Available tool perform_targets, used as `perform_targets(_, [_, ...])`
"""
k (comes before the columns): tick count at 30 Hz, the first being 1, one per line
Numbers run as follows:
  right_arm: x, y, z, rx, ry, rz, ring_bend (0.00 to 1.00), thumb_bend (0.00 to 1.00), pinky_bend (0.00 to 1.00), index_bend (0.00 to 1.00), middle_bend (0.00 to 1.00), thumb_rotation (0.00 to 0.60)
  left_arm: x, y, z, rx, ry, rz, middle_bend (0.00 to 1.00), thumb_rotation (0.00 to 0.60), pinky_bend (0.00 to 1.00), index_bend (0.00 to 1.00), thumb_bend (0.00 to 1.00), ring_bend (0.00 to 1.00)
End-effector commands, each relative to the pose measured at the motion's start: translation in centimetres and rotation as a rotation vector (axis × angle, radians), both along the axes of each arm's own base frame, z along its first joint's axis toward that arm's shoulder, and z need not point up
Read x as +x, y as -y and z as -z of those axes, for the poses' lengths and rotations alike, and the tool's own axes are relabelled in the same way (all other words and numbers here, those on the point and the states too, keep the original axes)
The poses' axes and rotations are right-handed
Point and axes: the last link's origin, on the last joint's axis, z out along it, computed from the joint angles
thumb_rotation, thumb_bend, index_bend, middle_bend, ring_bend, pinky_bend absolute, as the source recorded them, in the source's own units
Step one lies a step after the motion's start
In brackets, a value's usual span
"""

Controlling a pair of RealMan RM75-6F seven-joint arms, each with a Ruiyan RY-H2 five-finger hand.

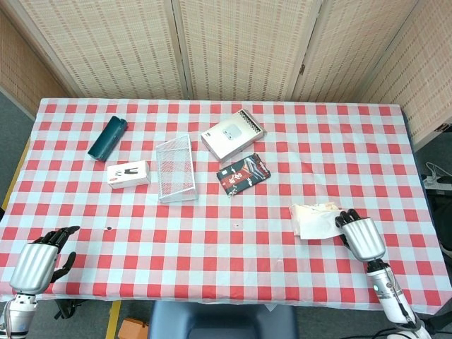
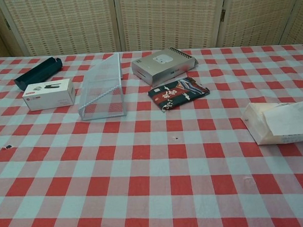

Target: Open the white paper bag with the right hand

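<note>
- I've got my right robot hand (image 1: 361,238) at the near right of the table (image 1: 282,162), its fingertips touching the right-hand end of the white paper bag (image 1: 315,219).
- The bag lies flat just ahead and to the left of that hand; in the chest view it looks creased and still pressed shut, so I judge the opening has barely begun.
- Whether the hand pinches the paper or merely rests on it, I cannot tell; the fingers are curled over the bag's edge and hide the contact.
- Left to do: get hold of one wall of the mouth and lift it apart.
- My left robot hand (image 1: 37,260) hangs at the table's near left corner, fingers loosely apart, holding nothing.
- Containers: the wire basket (image 1: 176,168), well away to the far left of the right hand, looks empty; the bag's contents, if any, are hidden.
</note>
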Motion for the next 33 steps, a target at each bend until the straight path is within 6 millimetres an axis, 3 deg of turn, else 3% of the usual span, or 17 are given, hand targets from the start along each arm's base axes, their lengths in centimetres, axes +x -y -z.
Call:
perform_targets(1, [0.0, 0.2, 0.1, -0.005, 0.002, 0.000, 0.38, 0.49, 0.94, 0.62, 0.49, 0.600, 0.0, 0.0, 0.0, -0.001, 0.000, 0.000, 0.33, 0.600, 0.55, 0.25, 0.43, 0.35])
perform_targets(8, [0.5, 0.2, -0.3, -0.025, 0.041, -0.028, 0.41, 0.54, 0.96, 0.83, 0.52, 0.600, 0.0, 0.0, 0.0, -0.003, -0.001, 0.001, 0.33, 0.600, 0.55, 0.25, 0.43, 0.35])
perform_targets(11, [1.4, 0.1, -1.0, -0.045, 0.087, -0.064, 0.42, 0.55, 0.96, 0.88, 0.53, 0.600, 0.0, 0.0, 0.0, -0.002, 0.000, 0.001, 0.33, 0.600, 0.55, 0.25, 0.43, 0.35])
perform_targets(14, [3.1, 0.1, -2.4, -0.076, 0.150, -0.109, 0.42, 0.55, 0.96, 0.89, 0.53, 0.600, 0.0, 0.0, 0.0, -0.002, 0.002, 0.000, 0.33, 0.600, 0.55, 0.25, 0.43, 0.35])
perform_targets(20, [8.5, 1.3, -6.5, -0.166, 0.213, -0.177, 0.43, 0.55, 0.96, 0.89, 0.53, 0.600, 0.1, 0.0, 0.1, -0.006, 0.004, 0.002, 0.33, 0.600, 0.55, 0.25, 0.43, 0.35])
perform_targets(27, [14.1, 5.5, -10.4, -0.284, 0.183, -0.155, 0.43, 0.55, 0.97, 0.90, 0.53, 0.600, 0.1, 0.1, 0.1, -0.007, 0.005, 0.003, 0.33, 0.600, 0.55, 0.25, 0.43, 0.35])
perform_targets(33, [15.6, 10.3, -12.4, -0.394, 0.167, -0.066, 0.43, 0.55, 0.97, 0.90, 0.53, 0.600, 0.1, 0.1, 0.2, -0.015, 0.005, 0.002, 0.33, 0.600, 0.55, 0.25, 0.43, 0.35])
